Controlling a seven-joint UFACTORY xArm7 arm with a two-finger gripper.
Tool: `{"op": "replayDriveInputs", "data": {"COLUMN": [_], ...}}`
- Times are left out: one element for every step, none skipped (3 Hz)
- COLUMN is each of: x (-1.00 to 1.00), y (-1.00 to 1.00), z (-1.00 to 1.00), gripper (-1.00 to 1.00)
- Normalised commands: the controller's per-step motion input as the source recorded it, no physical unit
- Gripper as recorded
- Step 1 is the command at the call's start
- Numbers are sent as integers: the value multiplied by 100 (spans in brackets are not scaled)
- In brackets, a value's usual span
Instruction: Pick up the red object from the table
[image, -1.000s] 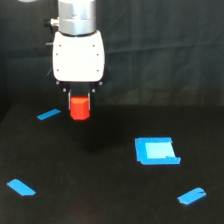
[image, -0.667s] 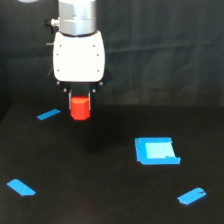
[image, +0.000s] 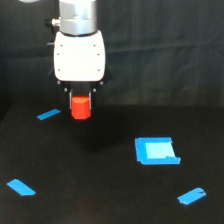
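The red object (image: 81, 109), a small stubby red-orange block, sits between the two dark fingers under the white gripper body. My gripper (image: 81, 102) is shut on it, with the block's lower half showing below the fingertips (image: 69, 98). It hangs over the far left part of the black table (image: 100, 190), in the exterior view's left half. I cannot tell how far its underside is from the surface.
A blue square patch (image: 156, 151) lies to the exterior view's right of the gripper. Blue tape strips lie near the block's left (image: 48, 114), at the front left (image: 21, 187) and at the front right (image: 191, 196). A dark curtain hangs behind.
Almost nothing differs. The gripper stays shut on the red block in nearly the same place, perhaps a touch higher.
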Motion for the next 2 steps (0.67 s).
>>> {"op": "replayDriveInputs", "data": {"x": [7, -8], "y": [-8, 2], "z": [2, -3], "gripper": [-99, -100]}}
